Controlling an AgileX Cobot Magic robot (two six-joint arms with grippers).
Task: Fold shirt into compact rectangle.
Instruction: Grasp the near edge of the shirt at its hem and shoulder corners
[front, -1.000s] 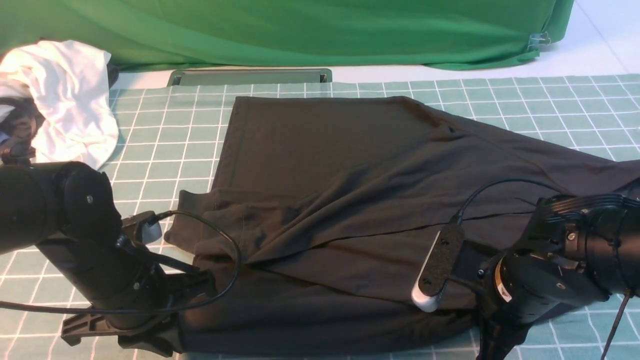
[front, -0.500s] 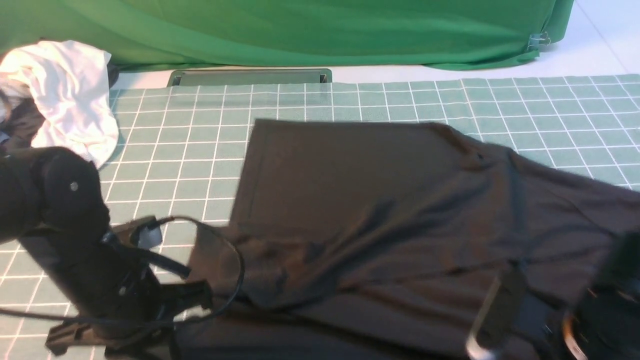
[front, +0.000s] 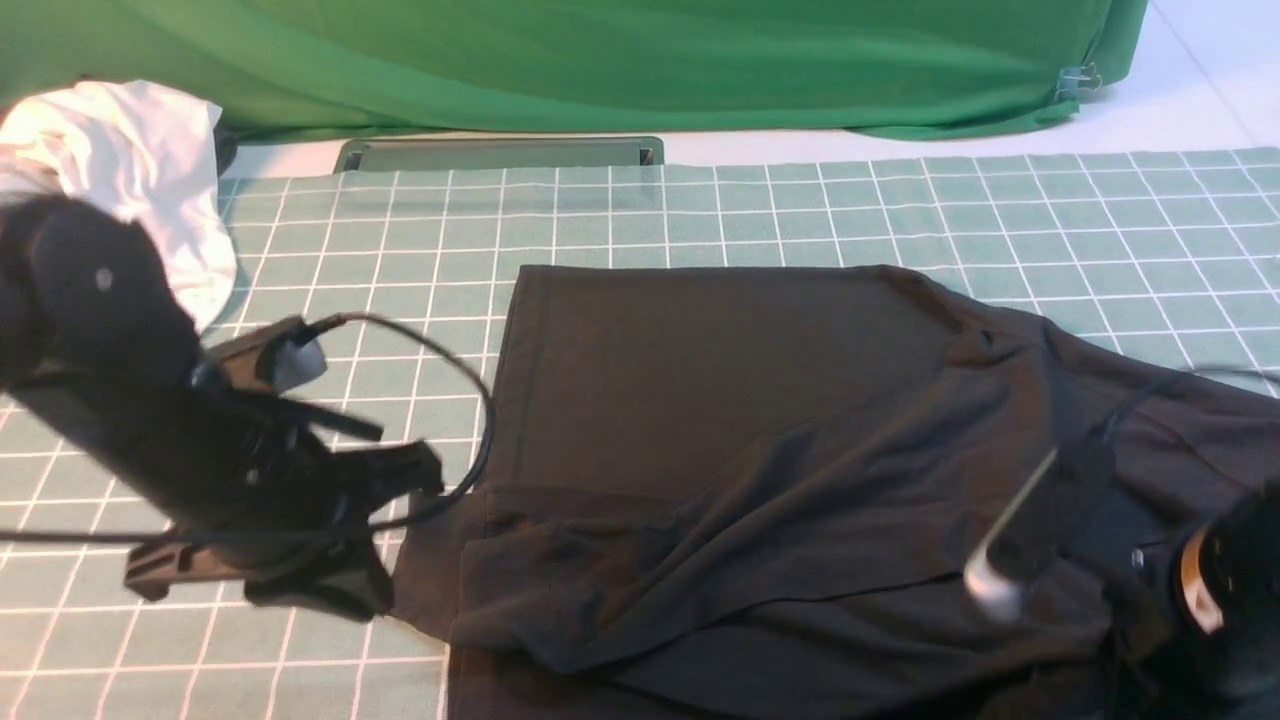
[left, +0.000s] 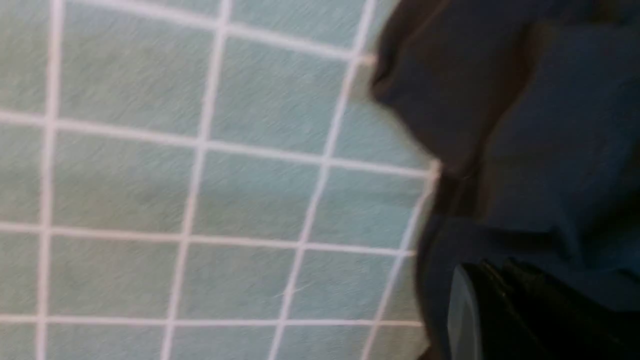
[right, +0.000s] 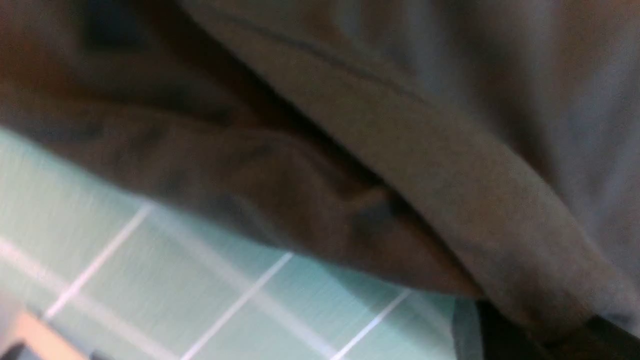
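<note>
The shirt (front: 720, 400) lies spread on the tabletop (front: 700, 200), rumpled along its near edge. The left gripper (front: 370, 598) is closed and empty beside the shirt, and the right gripper (right: 545, 335) is clamped on the hem. Both ends are best gripped and lifted evenly and the cloth drawn taut, so that a square fold is laid.
</note>
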